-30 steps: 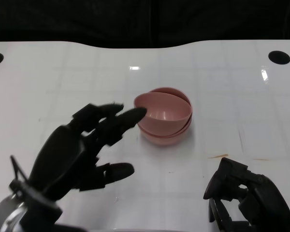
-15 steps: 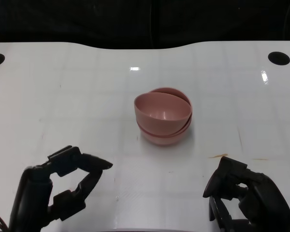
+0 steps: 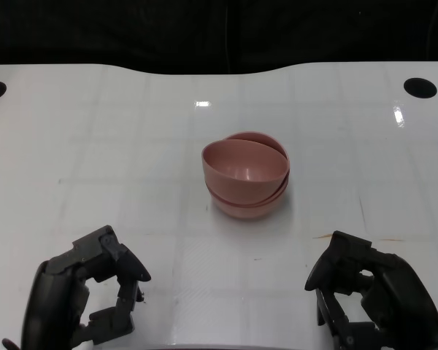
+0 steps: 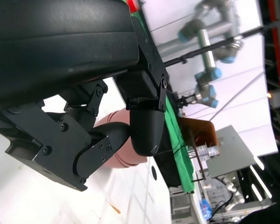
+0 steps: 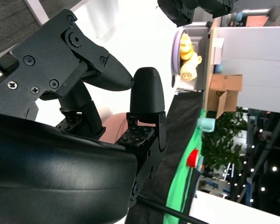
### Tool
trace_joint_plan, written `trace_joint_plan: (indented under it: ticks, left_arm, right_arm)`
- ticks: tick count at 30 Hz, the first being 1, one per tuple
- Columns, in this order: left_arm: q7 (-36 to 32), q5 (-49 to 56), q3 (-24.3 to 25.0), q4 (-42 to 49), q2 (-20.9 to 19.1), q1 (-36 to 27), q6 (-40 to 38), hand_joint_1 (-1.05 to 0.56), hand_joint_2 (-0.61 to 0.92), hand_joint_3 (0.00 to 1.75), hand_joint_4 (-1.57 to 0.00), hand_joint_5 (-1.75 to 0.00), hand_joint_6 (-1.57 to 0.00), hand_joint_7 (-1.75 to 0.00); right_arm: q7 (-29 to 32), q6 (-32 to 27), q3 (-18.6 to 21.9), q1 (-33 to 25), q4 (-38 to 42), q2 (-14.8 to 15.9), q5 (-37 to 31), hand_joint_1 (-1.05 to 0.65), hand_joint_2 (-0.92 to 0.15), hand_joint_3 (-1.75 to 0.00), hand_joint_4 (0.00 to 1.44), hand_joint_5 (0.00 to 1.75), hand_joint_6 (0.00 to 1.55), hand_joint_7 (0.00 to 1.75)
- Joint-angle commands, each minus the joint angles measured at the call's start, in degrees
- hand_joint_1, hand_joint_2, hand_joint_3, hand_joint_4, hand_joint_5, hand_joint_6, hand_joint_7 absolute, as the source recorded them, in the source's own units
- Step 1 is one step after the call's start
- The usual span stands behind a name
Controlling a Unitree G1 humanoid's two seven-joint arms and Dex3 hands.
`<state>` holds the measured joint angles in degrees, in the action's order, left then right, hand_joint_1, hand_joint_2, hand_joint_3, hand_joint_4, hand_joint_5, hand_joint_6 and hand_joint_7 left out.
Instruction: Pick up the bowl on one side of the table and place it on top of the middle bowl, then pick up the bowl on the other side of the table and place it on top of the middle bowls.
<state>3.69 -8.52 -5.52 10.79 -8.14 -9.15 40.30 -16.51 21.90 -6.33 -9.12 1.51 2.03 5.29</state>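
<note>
The left hand (image 3: 84, 295) hovers at the near bench (image 3: 95, 146) edge with fingers curled on nothing, the stacked pink bowls (image 3: 246, 175) sit mid-bench and look complete, and the right hand (image 3: 369, 295), likewise curled empty, should just stay clear.

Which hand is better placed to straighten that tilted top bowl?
Neither clearly: the left hand and right hand sit about equally far from the pink bowl stack, both empty. The top bowl's left rim sits higher, slightly favouring the left.
</note>
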Motion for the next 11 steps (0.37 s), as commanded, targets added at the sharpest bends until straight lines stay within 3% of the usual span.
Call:
trace_joint_plan:
  ticks: [1,11]
  left_arm:
    - [1.79,-1.00,1.25,0.38,0.95,0.03,-1.92,-0.13,0.41,1.36,-0.90,-1.75,-0.83,-1.54]
    - [4.81,-1.85,3.10,-1.06,3.86,-1.34,-5.62,-0.15,0.35,1.44,-0.92,-1.71,-0.88,-1.50]
  right_arm:
    - [-0.36,1.50,1.35,0.63,1.33,0.81,1.03,-0.13,-0.42,-1.33,0.82,1.70,0.79,1.38]
    - [-1.55,1.71,1.99,0.13,1.88,0.55,2.06,-0.13,-0.41,-1.32,0.82,1.64,0.81,1.32]
